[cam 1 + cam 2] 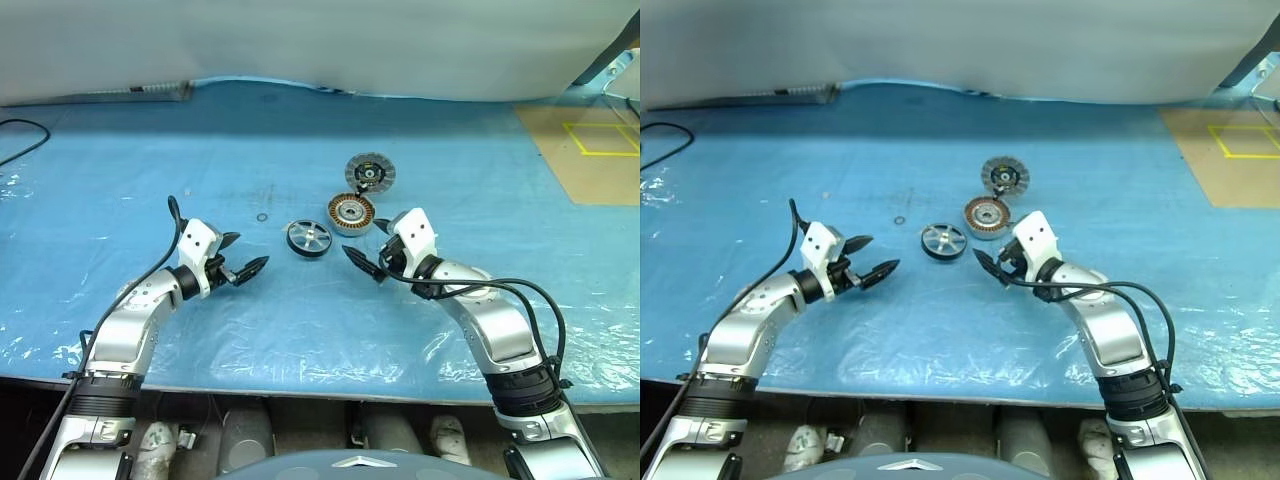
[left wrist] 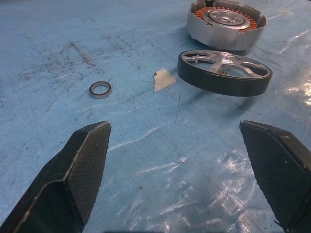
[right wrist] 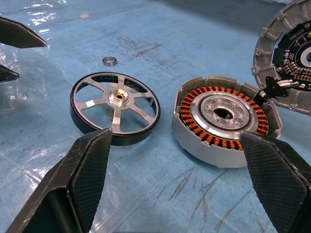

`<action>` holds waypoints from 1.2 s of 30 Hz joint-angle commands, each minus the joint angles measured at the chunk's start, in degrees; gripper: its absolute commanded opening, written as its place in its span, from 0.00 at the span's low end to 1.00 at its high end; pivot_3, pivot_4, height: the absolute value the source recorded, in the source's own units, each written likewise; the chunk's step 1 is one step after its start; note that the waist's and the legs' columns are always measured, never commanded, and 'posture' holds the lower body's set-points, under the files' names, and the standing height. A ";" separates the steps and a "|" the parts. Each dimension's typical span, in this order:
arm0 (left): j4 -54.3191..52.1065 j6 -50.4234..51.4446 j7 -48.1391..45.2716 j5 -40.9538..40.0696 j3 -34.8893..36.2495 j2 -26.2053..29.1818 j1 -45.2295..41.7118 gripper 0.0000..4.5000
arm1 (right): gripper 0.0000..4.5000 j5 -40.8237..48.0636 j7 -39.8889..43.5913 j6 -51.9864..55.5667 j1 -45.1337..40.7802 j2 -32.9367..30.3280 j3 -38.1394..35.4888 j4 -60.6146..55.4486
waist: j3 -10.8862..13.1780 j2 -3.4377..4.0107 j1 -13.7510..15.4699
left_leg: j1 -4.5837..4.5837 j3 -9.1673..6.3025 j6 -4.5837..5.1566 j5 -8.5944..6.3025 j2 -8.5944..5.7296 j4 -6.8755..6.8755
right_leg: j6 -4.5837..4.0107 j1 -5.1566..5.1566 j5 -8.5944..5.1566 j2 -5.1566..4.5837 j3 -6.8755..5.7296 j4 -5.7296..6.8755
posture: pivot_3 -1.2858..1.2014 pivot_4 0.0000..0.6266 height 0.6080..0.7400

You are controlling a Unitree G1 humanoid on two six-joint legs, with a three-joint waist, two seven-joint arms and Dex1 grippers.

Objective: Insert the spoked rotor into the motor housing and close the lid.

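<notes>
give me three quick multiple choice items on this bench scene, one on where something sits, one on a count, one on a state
1. Where does the black-rimmed rotor with silver spokes lie?
A. inside the housing
B. on the blue sheet beside the housing
C. in the right gripper

2. How many round motor parts lie on the blue plastic sheet, leaving out the small metal ring?
A. two
B. three
C. five

3. How do both grippers stand?
A. open, holding nothing
B. shut on the lid
C. left one shut on the rotor

Key: 1 B, the rotor lies flat on the sheet next to the copper-wound grey motor housing. 2 B, rotor, housing and the flat grey lid disc. 3 A, the left gripper and right gripper have spread fingers with nothing between.
</notes>
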 commanded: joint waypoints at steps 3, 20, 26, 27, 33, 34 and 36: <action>-1.36 -0.75 -0.27 -0.37 0.75 0.54 0.06 1.00 | 0.99 -0.39 0.49 -1.46 -1.80 0.17 0.18 0.11 | 0.00 0.00 -0.01 | 0.00 0.00 0.00 0.00 0.00 0.01 | 0.00 0.00 0.00 0.00 0.00 0.01 | 0.52 0.24 1.00; -3.20 -1.92 0.25 0.47 0.27 0.35 0.72 1.00 | 0.99 -1.78 4.49 0.12 -6.01 -3.57 1.10 1.33 | 0.00 0.00 -0.03 | 0.00 0.00 0.00 0.00 0.00 0.08 | -0.01 0.01 0.01 0.00 0.00 0.04 | 0.52 0.24 1.00; -1.57 -7.04 0.39 0.91 -0.45 -2.27 0.82 1.00 | 0.99 -5.35 7.34 3.39 -13.90 -6.51 5.02 8.88 | 0.00 0.00 -0.12 | 0.02 0.00 0.00 0.00 0.02 0.20 | -0.05 0.06 0.03 0.00 0.00 0.08 | 0.52 0.24 1.00; -1.33 -7.45 0.43 0.75 -0.41 -2.72 0.89 1.00 | 0.99 -6.03 7.68 3.15 -15.46 -6.48 5.73 10.64 | 0.00 0.00 -0.13 | 0.00 -0.01 0.00 0.00 0.02 0.22 | -0.05 0.05 0.03 0.00 0.00 0.10 | 0.52 0.24 1.00; -0.80 -11.24 0.19 0.46 -0.01 -4.46 2.06 1.00 | 0.99 -9.48 9.58 0.34 -22.27 -4.96 9.20 20.39 | 0.00 0.00 -0.15 | -0.03 0.00 0.01 0.00 0.06 0.38 | -0.07 0.03 0.03 0.01 -0.01 0.21 | 0.52 0.24 1.00; -0.87 -11.29 0.30 0.51 -0.08 -4.59 2.31 1.00 | 0.99 -10.26 10.04 -0.87 -23.46 -4.60 9.94 22.44 | 0.00 0.00 -0.16 | -0.05 0.00 0.01 0.00 0.07 0.41 | -0.07 0.03 0.03 0.01 -0.01 0.23 | 0.52 0.24 1.00; -0.95 -11.12 0.57 0.59 -0.23 -4.70 2.52 1.00 | 0.99 -11.29 10.91 -2.72 -25.21 -4.07 10.74 25.56 | 0.00 0.00 -0.15 | -0.04 0.00 0.02 0.00 0.09 0.46 | -0.08 0.01 0.03 0.01 -0.01 0.31 | 0.52 0.24 1.00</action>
